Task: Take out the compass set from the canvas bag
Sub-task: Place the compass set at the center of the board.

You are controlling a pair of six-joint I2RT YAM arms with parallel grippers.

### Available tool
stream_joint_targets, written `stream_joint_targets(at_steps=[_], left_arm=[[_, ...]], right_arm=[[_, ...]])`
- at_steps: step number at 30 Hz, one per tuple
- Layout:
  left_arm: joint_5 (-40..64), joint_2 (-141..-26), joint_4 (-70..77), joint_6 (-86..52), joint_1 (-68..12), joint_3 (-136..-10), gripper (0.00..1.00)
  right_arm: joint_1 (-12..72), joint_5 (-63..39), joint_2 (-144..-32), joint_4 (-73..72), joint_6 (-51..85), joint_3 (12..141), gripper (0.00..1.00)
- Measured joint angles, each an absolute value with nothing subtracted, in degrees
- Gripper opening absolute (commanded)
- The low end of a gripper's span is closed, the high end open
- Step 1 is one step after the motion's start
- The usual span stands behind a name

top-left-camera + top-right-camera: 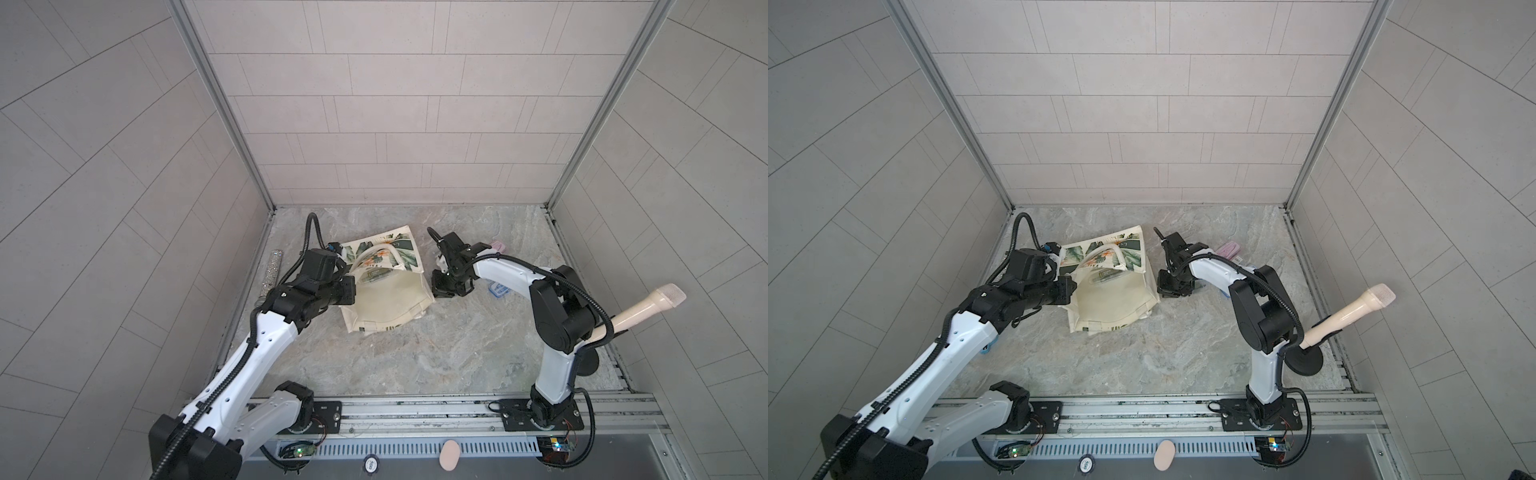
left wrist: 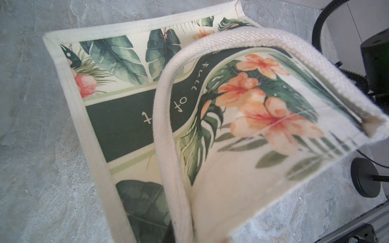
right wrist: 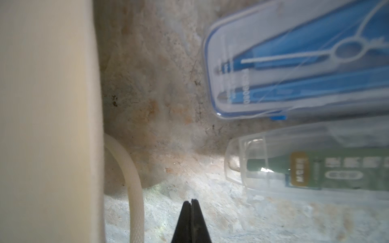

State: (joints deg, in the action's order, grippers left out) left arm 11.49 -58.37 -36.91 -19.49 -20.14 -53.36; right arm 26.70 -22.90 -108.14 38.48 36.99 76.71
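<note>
Along the left edge of my marbled grey worktop (image 1: 415, 353) lies a glittery silver tube (image 1: 272, 270). Over on my right, a cream microphone (image 1: 648, 308) with a pale pink head leans up from a round black base (image 1: 1306, 359). Pale grey tiled walls (image 1: 395, 104) close me in on three sides.

I'm looking into a booth of pale grey rectangular tiles: a back wall (image 1: 407, 104), a left side wall (image 1: 104, 166) and a right side wall (image 1: 685, 166), joined by aluminium corner posts (image 1: 224, 104). The tabletop (image 1: 415, 353) is a grey marble-look slab with faint rusty stains (image 3: 151, 107). An aluminium rail (image 1: 415, 409) edges its near side. The light is soft and even.
</note>
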Motion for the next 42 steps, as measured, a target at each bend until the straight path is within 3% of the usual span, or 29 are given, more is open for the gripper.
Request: stream_joint_targets(at_steps=[8,12,15,20,24,27,36,42], left_arm=[[11.35,-57.74,-37.58,-19.09,-20.14,-53.36,0.0],[11.38,-57.74,-37.58,-19.07,-20.14,-53.36,0.0],[11.4,-57.74,-37.58,-19.07,-20.14,-53.36,0.0],[11.42,-57.74,-37.58,-19.07,-20.14,-53.36,0.0],[11.42,-57.74,-37.58,-19.07,-20.14,-53.36,0.0],[11.42,-57.74,-37.58,-19.07,-20.14,-53.36,0.0],[11.46,-57.74,-37.58,-19.07,-20.14,-53.36,0.0],[11.44,-57.74,-37.6,-19.07,-20.14,-53.36,0.0]], right_arm=[[26.57,-18.55,-109.67,40.62,35.42,76.6,0.06],[26.57,-17.32,-109.67,40.56,35.07,75.77,0.29],[26.57,-16.23,-109.67,40.58,34.72,75.4,0.34],[26.57,-15.44,-109.67,40.49,34.68,75.4,0.32],[26.46,-16.67,-109.47,38.92,34.96,74.67,0.09],[26.46,-18.52,-109.19,37.23,35.11,73.63,0.06],[25.69,-20.16,-109.19,33.95,36.49,73.47,0.07],[24.53,-18.72,-109.58,34.3,36.77,74.56,0.19]])
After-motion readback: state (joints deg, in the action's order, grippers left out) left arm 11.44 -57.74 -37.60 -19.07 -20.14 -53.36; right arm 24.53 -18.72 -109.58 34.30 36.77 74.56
